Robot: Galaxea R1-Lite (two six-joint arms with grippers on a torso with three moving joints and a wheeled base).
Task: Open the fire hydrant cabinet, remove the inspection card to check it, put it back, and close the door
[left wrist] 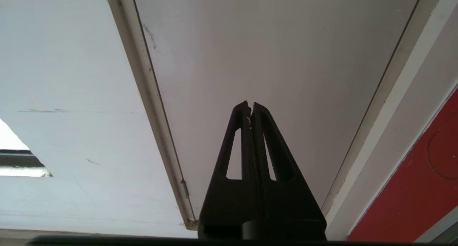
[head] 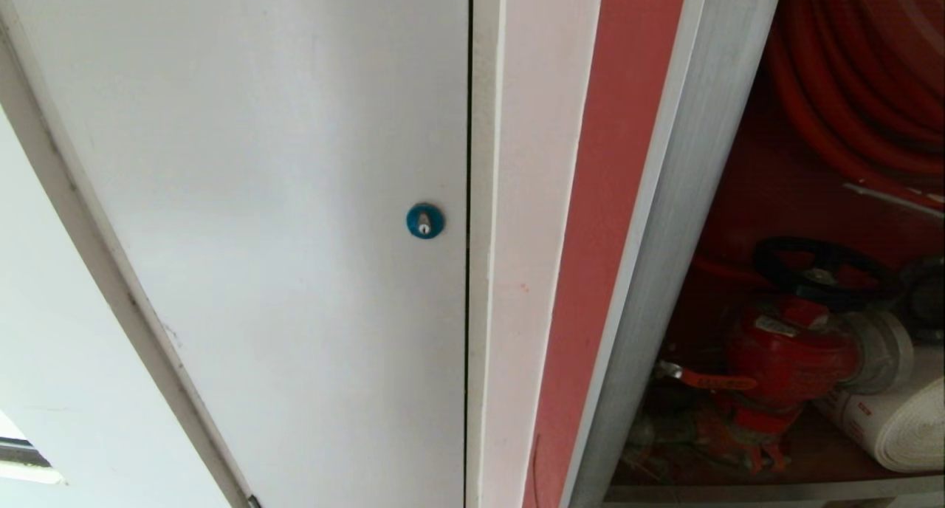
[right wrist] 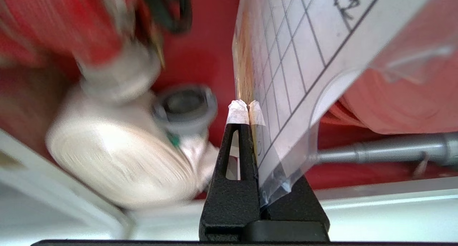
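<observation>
Now my right hand pinches one inspection card at lower centre inside the red fire hydrant cabinet; my left hand is pressed together.

Black-gridded white inspection card, red fire hydrant cabinet, blue lock on white door

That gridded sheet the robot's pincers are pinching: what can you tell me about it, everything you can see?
The inspection card is a thin pale sheet ruled with a dark grid, with some handwriting in one box, inside a clear glossy sleeve that overhangs its edge. The right gripper is shut on it near one edge, with its white-taped fingertips pressed on either side. The card stands edge-on to the camera, tilted, in front of the red interior of the fire hydrant cabinet. It touches nothing else visible.
</observation>
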